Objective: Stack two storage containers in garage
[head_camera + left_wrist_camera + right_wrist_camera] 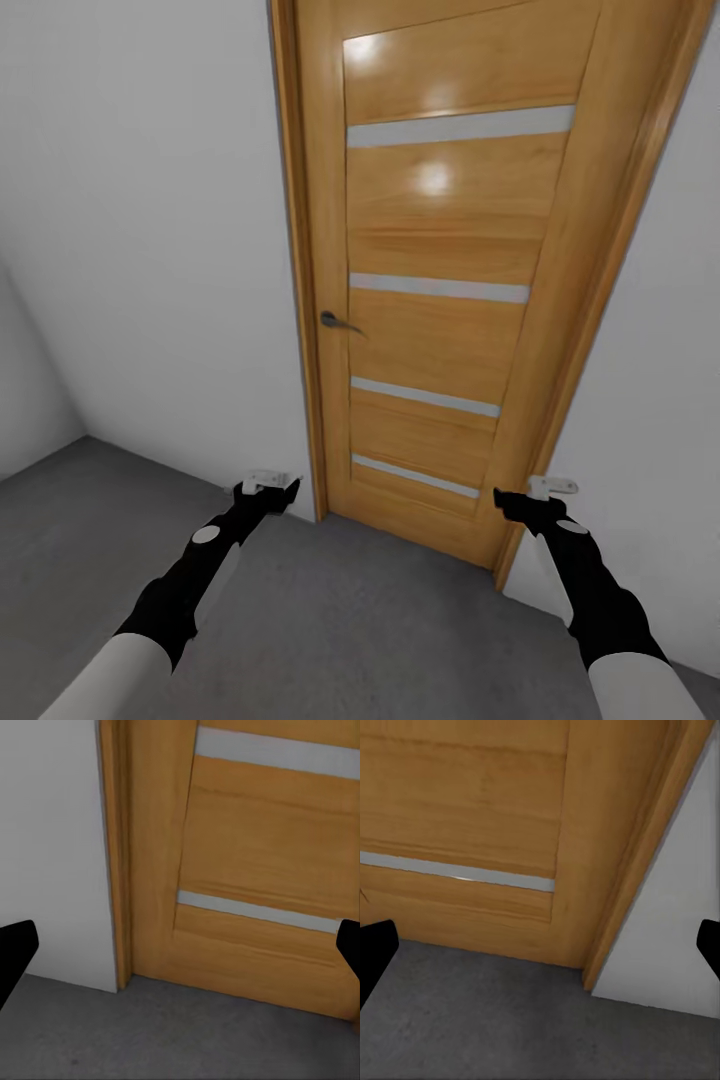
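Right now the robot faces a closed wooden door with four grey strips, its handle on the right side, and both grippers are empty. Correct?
Not quite: the handle sits on the left side of the wooden door, as the head view shows. The rest holds: four grey strips, and the left gripper and right gripper are open and empty.

The door [440, 300] stands shut in the wall [150, 250], rising from the floor [350, 620]. Before it, the left gripper [272, 487] hangs near its left jamb, the right gripper [535, 495] near its right.
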Controlling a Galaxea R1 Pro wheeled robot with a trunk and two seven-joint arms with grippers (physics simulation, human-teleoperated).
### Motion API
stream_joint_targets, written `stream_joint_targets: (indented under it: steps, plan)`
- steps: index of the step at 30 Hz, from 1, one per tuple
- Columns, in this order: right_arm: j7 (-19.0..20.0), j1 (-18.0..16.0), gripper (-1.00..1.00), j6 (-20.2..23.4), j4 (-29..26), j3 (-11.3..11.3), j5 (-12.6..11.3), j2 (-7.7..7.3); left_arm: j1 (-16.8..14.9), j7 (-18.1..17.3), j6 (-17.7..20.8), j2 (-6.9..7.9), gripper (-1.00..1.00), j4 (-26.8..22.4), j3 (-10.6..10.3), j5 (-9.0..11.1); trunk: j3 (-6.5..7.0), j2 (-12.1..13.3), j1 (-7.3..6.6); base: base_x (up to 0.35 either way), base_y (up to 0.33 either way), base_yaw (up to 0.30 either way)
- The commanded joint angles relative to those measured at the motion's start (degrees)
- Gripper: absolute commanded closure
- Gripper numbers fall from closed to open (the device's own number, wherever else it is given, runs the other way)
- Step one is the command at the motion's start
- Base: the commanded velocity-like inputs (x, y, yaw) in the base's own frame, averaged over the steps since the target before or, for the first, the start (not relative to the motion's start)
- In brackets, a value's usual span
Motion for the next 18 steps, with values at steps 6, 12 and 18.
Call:
stream_joint_targets:
  steps: [6,12,18]
  plan:
    - [-0.2,-0.1,-1.0,0.4,-0.2,-0.1,0.1,-0.08,0.0,0.1,0.2,0.24,-1.0,-0.1,0.0,0.5,-0.07,0.0,0.03,0.237,0.203,-0.176]
    - [-0.1,-0.1,-1.0,0.4,-0.2,-0.1,0.1,-0.21,0.1,0.3,0.1,0.44,-1.0,-0.1,0.2,0.5,-0.07,0.0,0.03,0.171,0.097,-0.114]
    - [0.0,-0.1,-1.0,0.3,-0.2,-0.1,0.0,-0.38,0.2,0.4,0.1,0.49,-1.0,-0.4,0.5,0.5,-0.07,0.0,0.03,0.042,0.02,-0.026]
